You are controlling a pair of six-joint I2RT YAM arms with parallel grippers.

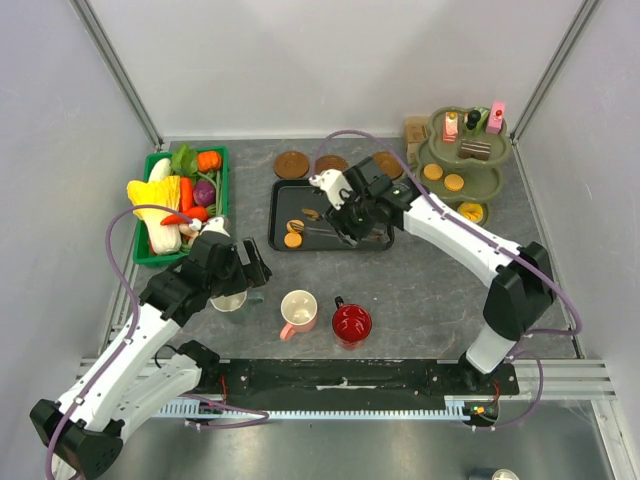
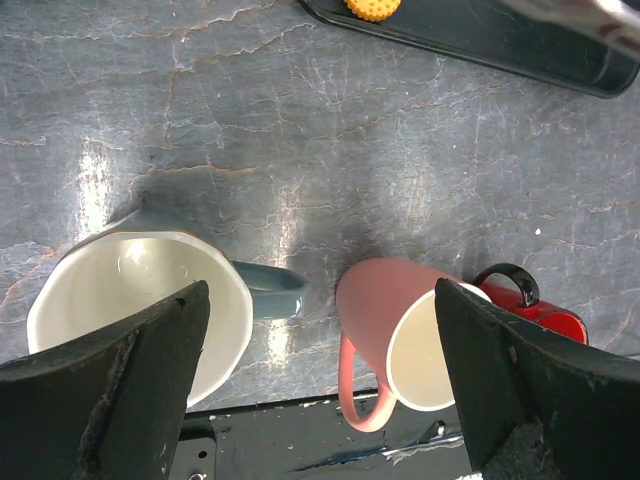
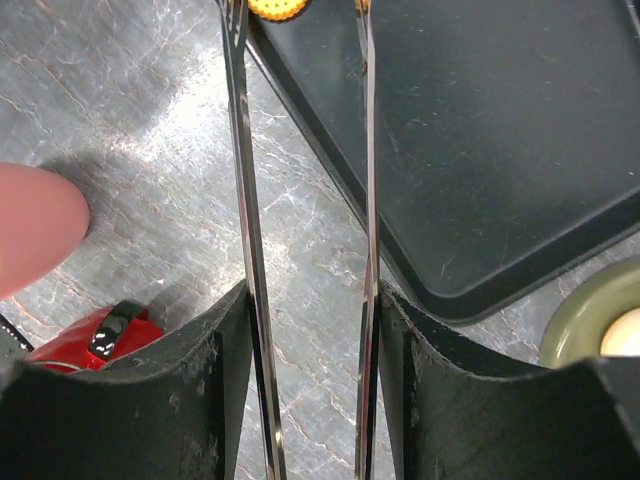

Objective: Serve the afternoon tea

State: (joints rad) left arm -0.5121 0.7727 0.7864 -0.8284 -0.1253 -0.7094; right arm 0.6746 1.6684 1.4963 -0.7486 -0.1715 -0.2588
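Right gripper (image 3: pixel 310 340): clamped on the metal tongs (image 3: pixel 243 200), one finger pressed against the outside of each tong arm.
Tong arms: apart, running nearly parallel out from the fingers towards the black tray (image 1: pixel 283 205).
Tong tips: cut off at the top of the right wrist view. An orange biscuit (image 3: pixel 278 8) shows between the arms there, but contact cannot be judged.
Tray contents: two orange biscuits (image 1: pixel 293 233) at its left end, one just behind the other. The rest of the tray floor is partly hidden by the right arm.
Left gripper (image 2: pixel 320 330): fingers spread wide, holding nothing, hanging above the table over the mugs.
Whitish mug (image 2: pixel 140 290): upright under the left finger, with a grey-green handle pointing towards the pink mug.
Pink mug (image 1: pixel 299 310): upright, in front of the tray, between the whitish mug and the red mug.
Red mug (image 1: pixel 351 322): upright, just right of the pink mug, with a black handle.
Tiered stand (image 1: pixel 470 182): far right corner, carrying small cakes on top and orange biscuits on the lower tiers.
Brown discs (image 1: pixel 292 163): three in a row behind the tray.
Green crate (image 1: pixel 150 258): far left, holding toy vegetables.
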